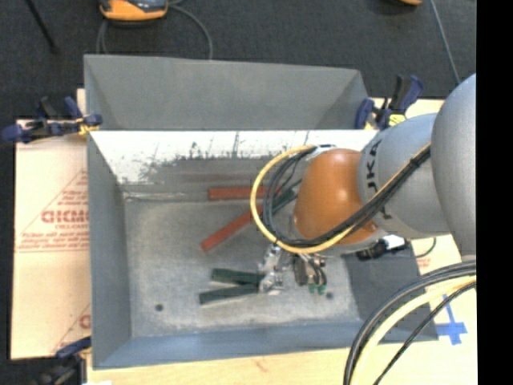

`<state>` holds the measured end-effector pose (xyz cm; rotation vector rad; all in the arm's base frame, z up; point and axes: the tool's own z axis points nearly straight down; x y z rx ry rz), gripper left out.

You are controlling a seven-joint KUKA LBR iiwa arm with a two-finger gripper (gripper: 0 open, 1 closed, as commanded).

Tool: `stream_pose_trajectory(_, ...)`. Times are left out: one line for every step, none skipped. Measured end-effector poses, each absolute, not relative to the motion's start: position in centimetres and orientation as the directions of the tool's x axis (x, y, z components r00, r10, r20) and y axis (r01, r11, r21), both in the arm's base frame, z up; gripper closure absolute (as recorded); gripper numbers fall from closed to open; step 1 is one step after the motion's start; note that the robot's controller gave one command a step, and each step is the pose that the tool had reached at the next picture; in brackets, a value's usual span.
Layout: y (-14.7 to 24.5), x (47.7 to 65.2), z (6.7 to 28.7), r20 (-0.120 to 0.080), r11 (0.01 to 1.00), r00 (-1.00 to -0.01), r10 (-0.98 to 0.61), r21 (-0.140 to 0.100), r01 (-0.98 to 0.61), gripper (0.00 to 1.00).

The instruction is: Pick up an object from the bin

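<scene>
In the camera view, the gripper (276,273) hung low over the floor of the grey metal bin (108,239), a little right of and in front of its middle, beneath the arm's orange cover (333,191). It sat at the right ends of two dark green flat sticks (236,277), which met there and splayed apart toward the left wall. It seemed to touch them, but I could not tell whether it was spread or closed. Two reddish-brown flat strips (240,192) lay apart nearer the back wall.
</scene>
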<state>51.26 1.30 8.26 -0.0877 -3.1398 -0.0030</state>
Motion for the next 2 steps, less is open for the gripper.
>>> stream_pose_trajectory(1.3,51.3,8.3,0.001,0.998,-0.998,0.055,0.002,0.055,1.00)
stream_pose_trajectory(3.0,51.5,25.6,-0.010,0.995,-0.995,0.100,0.002,0.100,1.00)
